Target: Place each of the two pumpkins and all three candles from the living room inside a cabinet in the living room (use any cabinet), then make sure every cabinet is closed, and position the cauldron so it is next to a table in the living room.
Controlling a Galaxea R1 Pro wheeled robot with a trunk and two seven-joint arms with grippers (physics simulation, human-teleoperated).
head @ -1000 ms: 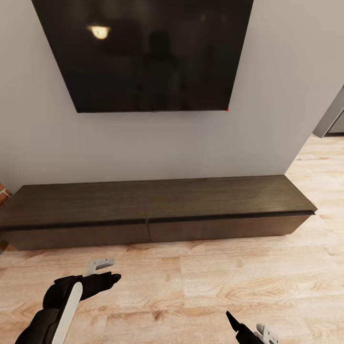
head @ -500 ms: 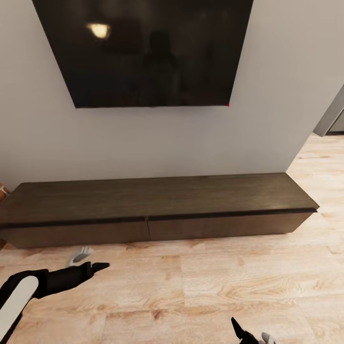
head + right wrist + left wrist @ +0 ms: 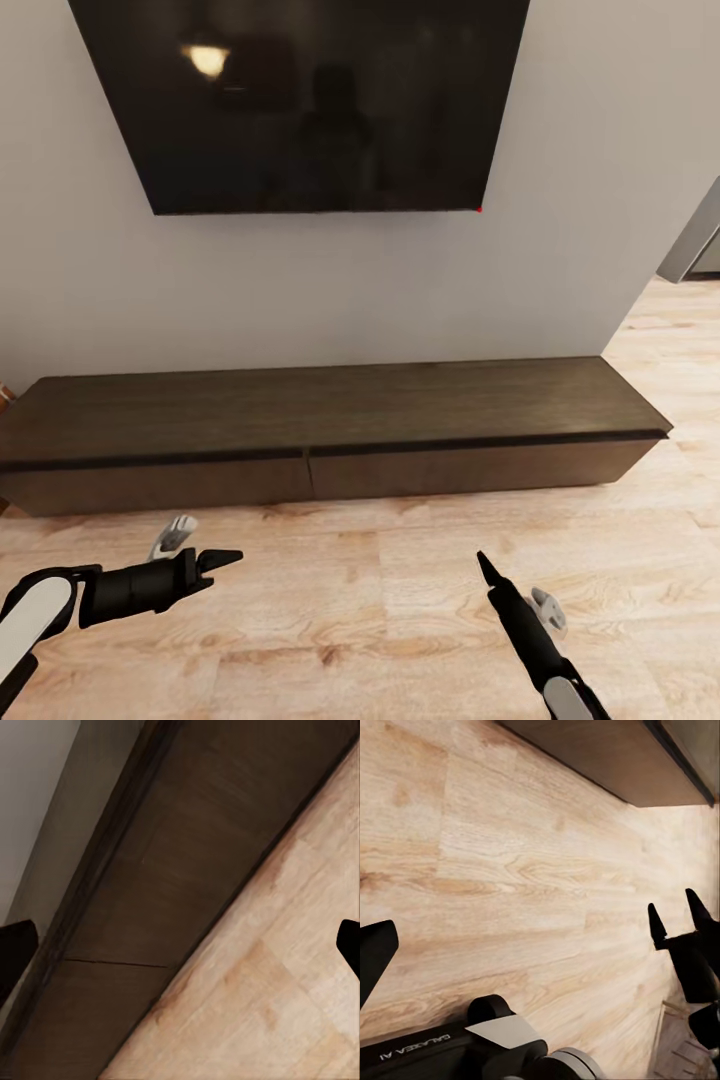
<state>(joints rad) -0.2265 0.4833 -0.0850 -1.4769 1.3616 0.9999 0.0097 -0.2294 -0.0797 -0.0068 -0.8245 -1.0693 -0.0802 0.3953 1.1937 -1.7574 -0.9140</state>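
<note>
Nearest the robot, the left gripper (image 3: 200,545) hangs low over the floor (image 3: 380,600), its dark finger pointing toward the middle of the room and a pale part of the wrist housing showing just behind it. How far it is parted is hard to judge from the head view; in the left wrist view just one dark finger tip shows at the frame edge, the rest cut off, with bare planks between and nothing held.

The right gripper (image 3: 515,598) rises from the lower edge of the head view, arm cut off below. One slim dark finger points up toward the cabinet, a pale part of the wrist housing beside it. In the right wrist view its two dark finger tips sit at opposite edges of the frame, so it is spread wide and empty. The left wrist view also catches the right gripper (image 3: 679,922) across the floor, two pointed tips apart.

Beyond both arms stands the cabinet (image 3: 330,440), along the wall (image 3: 560,250). Both drawer fronts lie flush, a thin seam between them near the middle. Its left end is cut off by the frame.

Above it hangs a dark TV (image 3: 300,100), its top cut off, with faint blurred reflections.
</note>
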